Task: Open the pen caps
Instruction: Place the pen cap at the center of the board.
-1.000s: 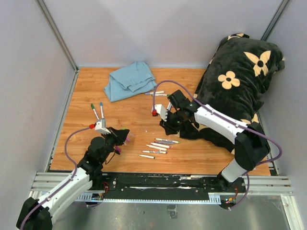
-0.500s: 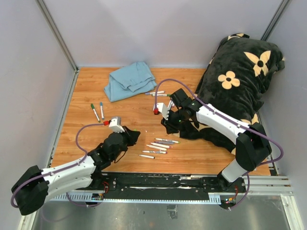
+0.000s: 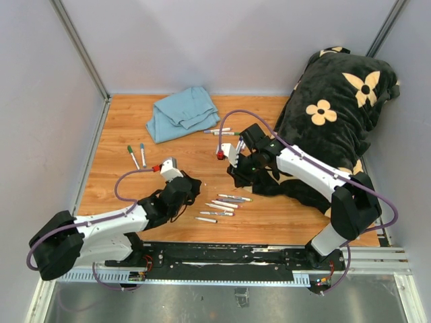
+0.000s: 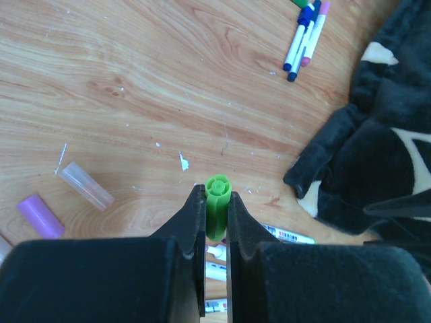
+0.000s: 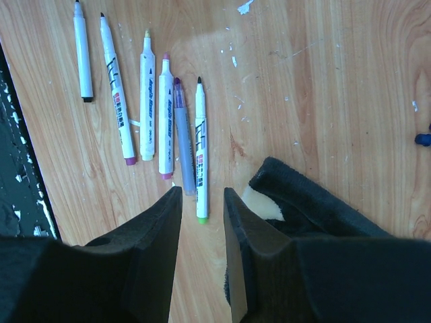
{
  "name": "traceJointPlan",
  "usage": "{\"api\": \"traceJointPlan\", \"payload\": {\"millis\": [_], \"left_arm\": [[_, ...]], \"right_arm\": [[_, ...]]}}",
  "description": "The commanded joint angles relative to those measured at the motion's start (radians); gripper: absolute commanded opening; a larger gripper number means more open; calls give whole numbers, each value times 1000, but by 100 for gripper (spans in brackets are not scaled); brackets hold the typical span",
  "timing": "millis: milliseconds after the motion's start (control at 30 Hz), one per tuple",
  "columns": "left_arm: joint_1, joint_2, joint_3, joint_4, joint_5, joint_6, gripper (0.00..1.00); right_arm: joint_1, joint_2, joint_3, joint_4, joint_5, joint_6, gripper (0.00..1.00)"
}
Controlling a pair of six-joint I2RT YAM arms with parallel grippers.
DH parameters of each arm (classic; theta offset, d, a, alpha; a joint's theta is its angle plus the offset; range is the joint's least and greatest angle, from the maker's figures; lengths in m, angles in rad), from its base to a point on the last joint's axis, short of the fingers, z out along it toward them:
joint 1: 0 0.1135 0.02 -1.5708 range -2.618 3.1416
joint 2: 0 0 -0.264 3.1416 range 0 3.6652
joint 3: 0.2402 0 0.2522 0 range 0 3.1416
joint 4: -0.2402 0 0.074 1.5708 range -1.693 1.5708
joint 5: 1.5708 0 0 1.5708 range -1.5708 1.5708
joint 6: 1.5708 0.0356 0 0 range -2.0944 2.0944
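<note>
A green pen cap [image 4: 217,202] is pinched between the fingers of my left gripper [image 4: 215,194], which is shut on it, just above the wooden floor. From above, the left gripper [image 3: 189,190] sits left of a row of uncapped markers [image 3: 222,204]. A loose purple cap [image 4: 40,215] and a clear cap [image 4: 85,186] lie on the wood to its left. My right gripper [image 5: 202,202] hangs open and holds nothing, by the far end of the marker row [image 5: 166,121], beside a green-ended marker [image 5: 201,148]. In the top view the right gripper [image 3: 236,178] hovers above that row.
A black flowered blanket [image 3: 337,114] fills the right side, and its edge [image 5: 303,202] reaches under my right fingers. A blue cloth [image 3: 180,113] lies at the back. Two capped markers [image 3: 138,156] lie at left, more capped markers [image 3: 221,131] near the cloth.
My left arm has swung right and stretched low toward the marker row, carrying the green cap. The right arm has hardly moved.
</note>
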Motion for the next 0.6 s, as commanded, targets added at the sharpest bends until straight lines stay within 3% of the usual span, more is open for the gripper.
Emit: {"api": "traceJointPlan", "payload": {"millis": [0,300,567], "left_arm": [[-18,76,92,-130,-123,-97,0],[-19,262,221,-165,-173,-127,0],[-12,371,280,-326,-262,-326,9]], "right_arm": [[-13,-24,0,-21,-18,-7,32],[-17,-23,-1,-22,-20,-5,32],[-25,-29,-1,-22,-30,-4,32]]}}
